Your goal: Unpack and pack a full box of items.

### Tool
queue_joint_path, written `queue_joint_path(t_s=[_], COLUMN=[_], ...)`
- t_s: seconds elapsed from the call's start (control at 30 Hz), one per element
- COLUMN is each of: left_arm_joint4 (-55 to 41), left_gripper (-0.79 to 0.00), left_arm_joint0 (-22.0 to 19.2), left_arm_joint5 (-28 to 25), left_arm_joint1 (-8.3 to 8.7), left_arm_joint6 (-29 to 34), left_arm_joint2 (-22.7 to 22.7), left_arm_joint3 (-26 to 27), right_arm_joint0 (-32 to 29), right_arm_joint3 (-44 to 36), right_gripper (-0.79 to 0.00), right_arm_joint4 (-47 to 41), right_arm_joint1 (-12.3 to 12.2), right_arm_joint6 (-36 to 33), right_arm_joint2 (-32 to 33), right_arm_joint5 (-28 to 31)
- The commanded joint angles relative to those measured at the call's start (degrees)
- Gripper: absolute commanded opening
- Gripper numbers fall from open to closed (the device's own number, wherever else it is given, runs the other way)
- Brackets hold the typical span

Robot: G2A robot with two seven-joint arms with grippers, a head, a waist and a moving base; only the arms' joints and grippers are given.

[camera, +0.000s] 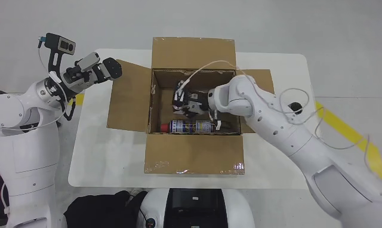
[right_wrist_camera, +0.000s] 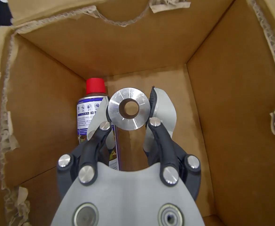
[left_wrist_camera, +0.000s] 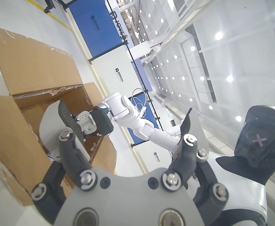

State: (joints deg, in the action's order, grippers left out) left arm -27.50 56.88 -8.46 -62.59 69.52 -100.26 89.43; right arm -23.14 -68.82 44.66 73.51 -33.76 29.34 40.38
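silver metal ring with a centre hole (right_wrist_camera: 130, 124): inside the open brown cardboard box (camera: 194, 153), centre of top view | right gripper (right_wrist_camera: 129, 109): clamped on the ring's rim | blue spray can, red cap (right_wrist_camera: 90, 109): lying on box floor beside the ring | left gripper (left_wrist_camera: 124, 109): spread wide, nothing between its fingers, upper left of top view, beyond box's left flap | white desk (camera: 95, 162): under box

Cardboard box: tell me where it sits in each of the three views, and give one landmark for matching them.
Top view: the cardboard box sits at centre, flaps spread open.
Left wrist view: it stands open beyond the left end effector.
Right wrist view: seen from inside, its walls enclose the right end effector.
Shared landmark: that end effector inside the box, gripping a metal ring.
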Motion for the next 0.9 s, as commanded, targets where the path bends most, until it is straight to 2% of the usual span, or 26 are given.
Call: queue_joint_path(t_s=[0.0, 0.23, 0.7, 0.77, 0.87], left_arm_joint4=[0.00, 0.00, 0.00, 0.00, 0.00], left_gripper=[0.000, 0.000, 0.000, 0.000, 0.000], left_arm_joint0=[0.00, 0.00, 0.00, 0.00, 0.00], left_arm_joint5=[0.00, 0.00, 0.00, 0.00, 0.00], left_arm_joint1=[0.00, 0.00, 0.00, 0.00, 0.00], left_arm_joint6=[0.00, 0.00, 0.00, 0.00, 0.00], left_arm_joint2=[0.00, 0.00, 0.00, 0.00, 0.00], left_arm_joint3=[0.00, 0.00, 0.00, 0.00, 0.00], right_arm_joint0=[0.47, 1.62, 2.70, 2.69, 2.66], right_arm_joint3=[0.11, 2.17, 6.39, 7.03, 7.83], right_gripper=[-0.785, -0.785, -0.785, -0.702, -0.637], right_arm_joint4=[-0.52, -2.90, -0.16, 0.17, 0.54], right_arm_joint1=[0.53, 2.27, 4.85, 5.16, 5.57], right_arm_joint6=[-2.28, -7.63, -9.39, -9.24, -9.35], right_arm_joint2=[-0.53, -1.54, -2.93, -3.02, -3.13], right_arm_joint5=[-1.13, -4.19, -6.49, -6.40, -6.17])
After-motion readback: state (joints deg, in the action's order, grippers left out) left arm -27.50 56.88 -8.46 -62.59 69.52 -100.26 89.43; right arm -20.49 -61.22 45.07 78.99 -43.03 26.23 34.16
